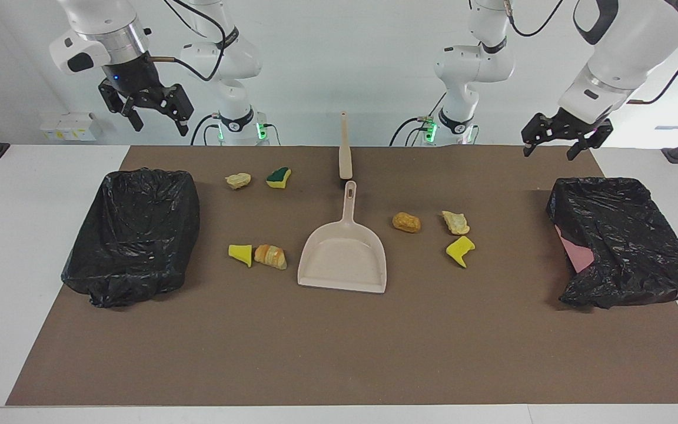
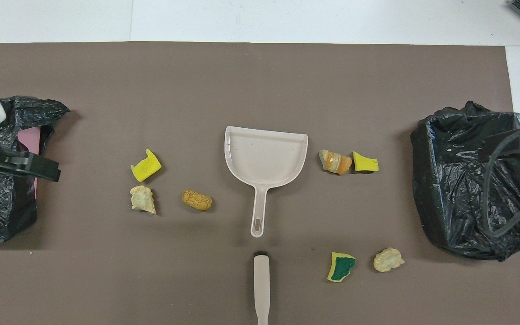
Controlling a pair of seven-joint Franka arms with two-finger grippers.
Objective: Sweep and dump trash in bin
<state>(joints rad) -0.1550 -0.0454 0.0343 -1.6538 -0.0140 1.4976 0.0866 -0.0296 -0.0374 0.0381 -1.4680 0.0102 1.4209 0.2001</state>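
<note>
Nothing is swept yet. My left pincer (image 1: 558, 144) hangs released over the tabletop (image 1: 339, 347) beside one bin (image 1: 627, 241); my right pincer (image 1: 152, 115), also released, waits above the other bin (image 1: 133, 235). The trash (image 1: 406, 222) lies at the dustpan's (image 1: 344, 259) three and nine o'clock. Next I must grasp the brush (image 1: 345, 154), at its six.

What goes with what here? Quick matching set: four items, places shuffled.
Things:
1. croissant
2. green-topped sponge
3. dustpan
4. left hand

Places:
A. mid-mat, handle toward the robots
B. touching a yellow sponge wedge
C. raised, near the bin at the left arm's end
D. beside a pale lump, nearer the robots than the croissant

Pairs: 1-B, 2-D, 3-A, 4-C
</note>
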